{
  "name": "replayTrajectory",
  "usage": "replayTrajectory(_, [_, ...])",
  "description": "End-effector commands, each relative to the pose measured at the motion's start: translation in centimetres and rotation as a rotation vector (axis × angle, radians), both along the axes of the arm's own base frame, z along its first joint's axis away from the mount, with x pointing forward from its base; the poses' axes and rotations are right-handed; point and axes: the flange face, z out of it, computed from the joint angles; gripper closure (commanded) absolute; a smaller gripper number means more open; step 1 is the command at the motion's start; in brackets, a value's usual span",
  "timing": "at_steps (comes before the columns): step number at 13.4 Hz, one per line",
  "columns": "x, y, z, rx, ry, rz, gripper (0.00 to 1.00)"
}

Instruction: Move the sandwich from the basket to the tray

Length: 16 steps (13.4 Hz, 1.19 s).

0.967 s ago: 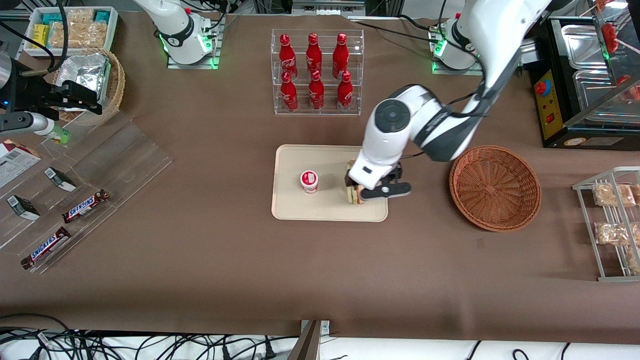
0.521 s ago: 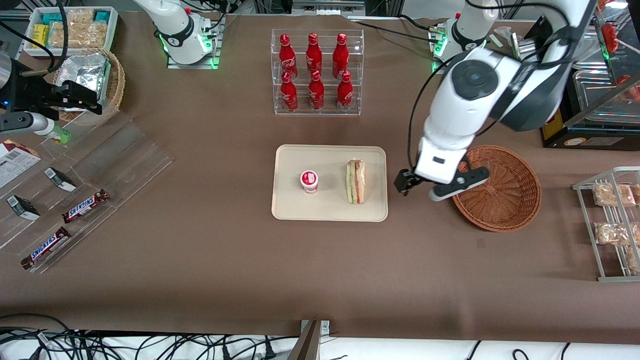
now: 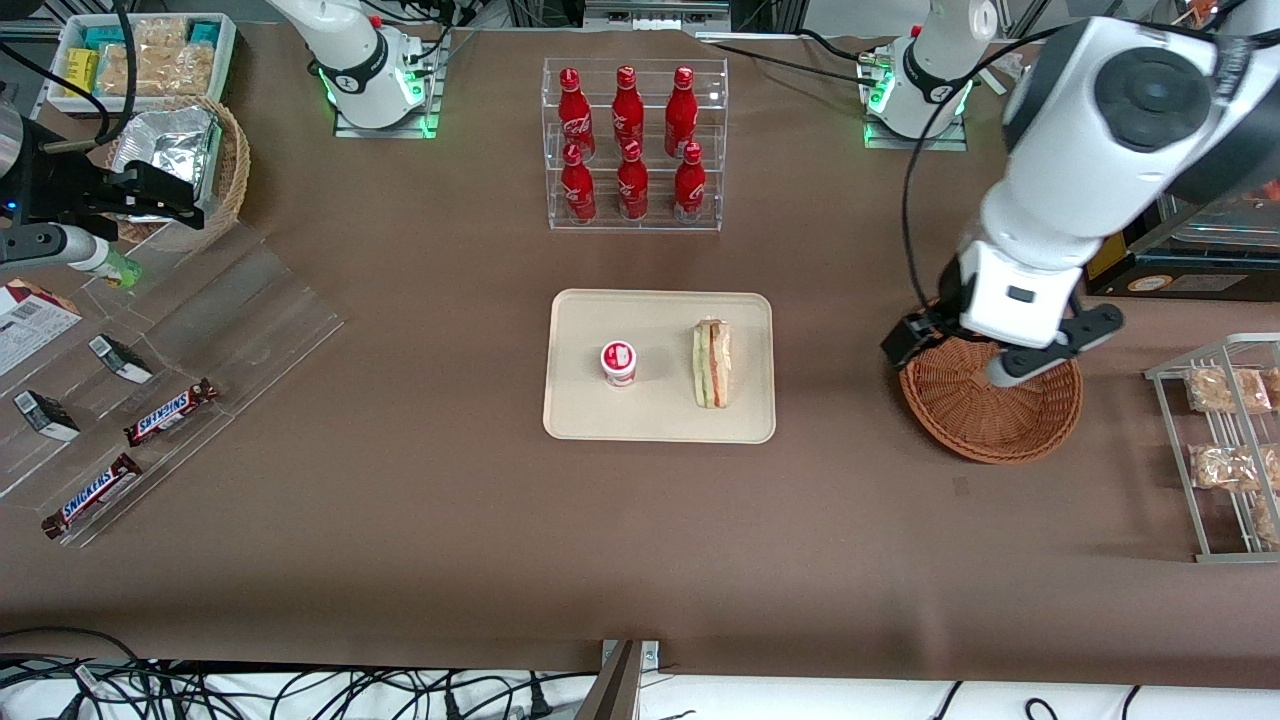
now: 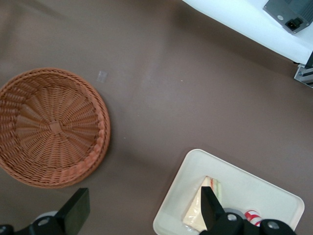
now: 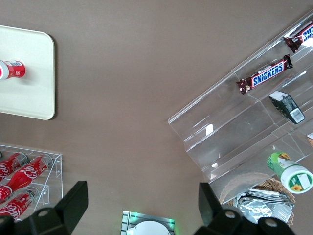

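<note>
Hand (image 3: 955, 356) is now hovering over the basket (image 3: 1000, 425), having pulled away from the tray (image 3: 580, 415). It is spread wide, holding nothing. Sandwich (image 3: 711, 363) is staying put on the tray.

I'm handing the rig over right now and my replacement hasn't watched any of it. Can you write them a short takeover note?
Gripper: open, empty, raised above the basket's rim.
Sandwich: lying on the tray, beside a small red-and-white cup, toward the working arm's end.
Basket: nothing in it.
Done: sandwich placed and released.
Left: nothing on the sandwich; probably only parking the arm.
</note>
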Motion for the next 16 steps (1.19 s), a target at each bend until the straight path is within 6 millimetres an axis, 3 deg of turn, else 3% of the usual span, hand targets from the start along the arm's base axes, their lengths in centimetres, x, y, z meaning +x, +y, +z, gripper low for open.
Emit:
replayTrajectory(1, [-0.8, 5.7, 2.9, -0.034, 0.026, -0.081, 0.00])
replayTrajectory(5, [-2.5, 13.1, 5.2, -0.014, 0.072, -0.269, 0.00])
replayTrajectory(8, [-3.0, 16.0, 5.8, 0.004, 0.071, -0.429, 0.00])
replayTrajectory(12, [-3.4, 16.6, 5.2, 0.018, 0.100, -0.606, 0.00])
replayTrajectory(16, [-3.5, 16.9, 4.9, 0.052, 0.120, -0.627, 0.00])
